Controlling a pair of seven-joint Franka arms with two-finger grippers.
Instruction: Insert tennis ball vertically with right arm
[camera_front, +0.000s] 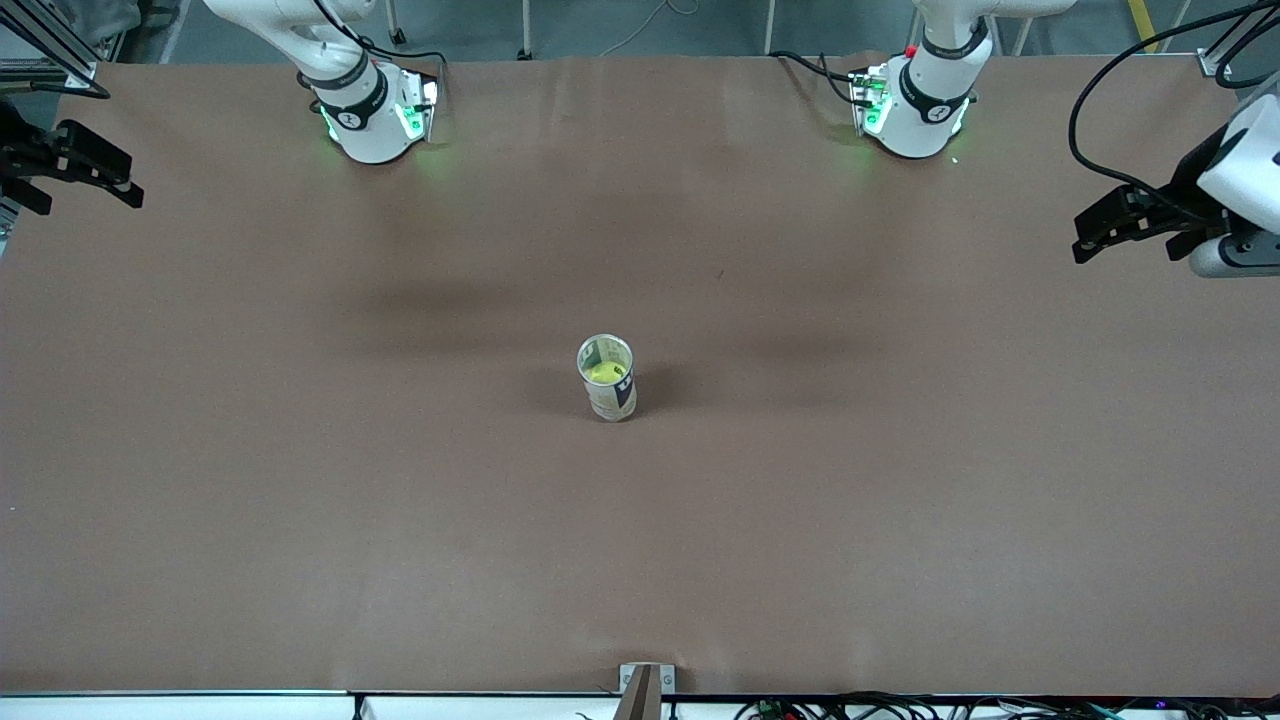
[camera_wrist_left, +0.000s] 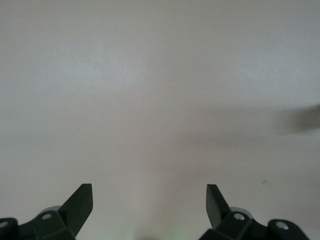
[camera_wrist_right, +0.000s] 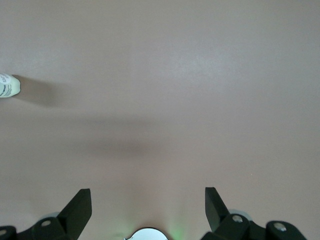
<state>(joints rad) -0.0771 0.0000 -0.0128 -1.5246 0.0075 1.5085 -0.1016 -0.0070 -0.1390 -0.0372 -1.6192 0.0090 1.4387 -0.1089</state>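
A tennis-ball can (camera_front: 607, 379) stands upright near the middle of the brown table (camera_front: 300, 500), somewhat closer to the front-camera edge than to the edge where the arm bases sit. Its mouth faces up, and a yellow-green tennis ball (camera_front: 603, 372) shows inside it, sitting below the rim. Upright with the opening on top is how the can has to stand for a straight-down insertion, so judging from how things lie, the ball is already in place and the task looks done or very nearly so.

The right gripper (camera_front: 75, 165) hangs over the table's edge at the right arm's end, well apart from the can. In the right wrist view its fingers (camera_wrist_right: 77, 207) are spread wide with nothing between them — only bare tabletop below, and a sliver of the can (camera_wrist_right: 8, 85) at the border of that view. That parked, empty-handed pose fits an arm that is clear of the work and leaves the can unobstructed.

The left gripper (camera_front: 1125, 222) waits over the table's edge at the left arm's end, also well apart from the can. Its fingers (camera_wrist_left: 80, 202) stand apart and hold nothing — it has no part in this task, and staying out at the edge keeps the middle of the table free.
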